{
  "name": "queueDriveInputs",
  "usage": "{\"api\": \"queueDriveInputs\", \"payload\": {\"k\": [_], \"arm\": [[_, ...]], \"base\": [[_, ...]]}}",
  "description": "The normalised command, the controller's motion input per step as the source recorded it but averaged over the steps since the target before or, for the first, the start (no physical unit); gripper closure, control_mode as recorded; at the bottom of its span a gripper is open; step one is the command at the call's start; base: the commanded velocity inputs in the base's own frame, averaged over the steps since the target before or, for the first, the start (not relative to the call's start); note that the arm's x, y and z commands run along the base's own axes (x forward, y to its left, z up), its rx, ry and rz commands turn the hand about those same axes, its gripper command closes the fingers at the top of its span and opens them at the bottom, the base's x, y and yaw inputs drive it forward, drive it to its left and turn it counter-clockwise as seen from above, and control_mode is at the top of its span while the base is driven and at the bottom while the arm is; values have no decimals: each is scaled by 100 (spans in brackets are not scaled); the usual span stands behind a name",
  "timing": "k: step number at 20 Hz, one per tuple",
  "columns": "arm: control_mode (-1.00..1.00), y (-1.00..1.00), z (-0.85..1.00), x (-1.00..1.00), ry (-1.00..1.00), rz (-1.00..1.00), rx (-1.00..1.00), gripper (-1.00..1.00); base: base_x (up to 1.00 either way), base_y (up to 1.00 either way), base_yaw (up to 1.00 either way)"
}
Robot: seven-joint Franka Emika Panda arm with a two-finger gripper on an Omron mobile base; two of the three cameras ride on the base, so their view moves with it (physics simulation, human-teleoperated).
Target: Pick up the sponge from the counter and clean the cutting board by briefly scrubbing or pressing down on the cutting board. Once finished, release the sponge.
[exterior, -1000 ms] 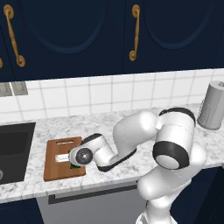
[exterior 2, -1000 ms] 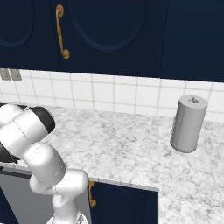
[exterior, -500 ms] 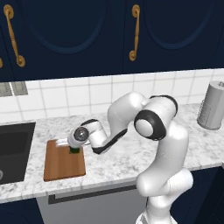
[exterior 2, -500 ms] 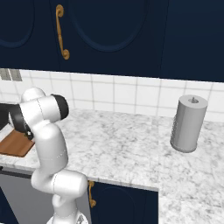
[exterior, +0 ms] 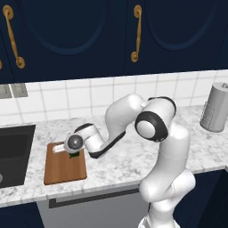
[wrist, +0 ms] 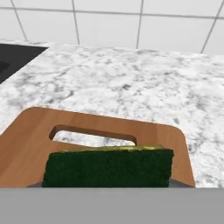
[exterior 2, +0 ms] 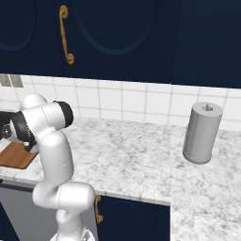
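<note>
The sponge point(wrist: 108, 167) sits directly in front of the claw point(exterior: 74, 153), at the far end of the board point(exterior: 62, 168) just short of the slot handle point(wrist: 92, 134). In the hand view the sponge's long axis runs across the frame, parallel to the slot and crosswise to the claw's line of sight. The board lies flat on the bench point(exterior: 133, 153), between the sink point(exterior: 13, 153) and the arm's base, with its handle end toward the tiled wall point(wrist: 144, 24). In the left base view the claw hangs low over the board's far end with a patch of dark green at its tip. The claw is pressed together on the sponge; the fingertips themselves are hidden behind the block. Judgement: the sponge is gripped and resting on or just above the wood, so the coming move is a downward press or short scrub along the board, followed by release. A grey canister point(exterior 2: 202, 133) stands well apart on the bench.
</note>
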Motion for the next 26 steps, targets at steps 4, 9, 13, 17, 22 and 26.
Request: {"api": "queueDriveInputs", "payload": {"k": [4, 9, 13, 17, 22, 26], "arm": [[-100, -10, -46, -100, -10, 0, 8, 100], [-100, -29, -39, -84, -5, 1, 9, 100], [-100, -49, -31, -50, -1, 6, 11, 100], [-100, -40, -31, -49, 0, 11, 13, 100], [-100, -11, -37, -61, 0, 15, 14, 100], [-100, -56, -17, -32, 0, 8, 6, 100]], "base": [[0, 0, 0], [0, 0, 0], [0, 0, 0], [0, 0, 0], [0, 0, 0], [0, 0, 0]]}}
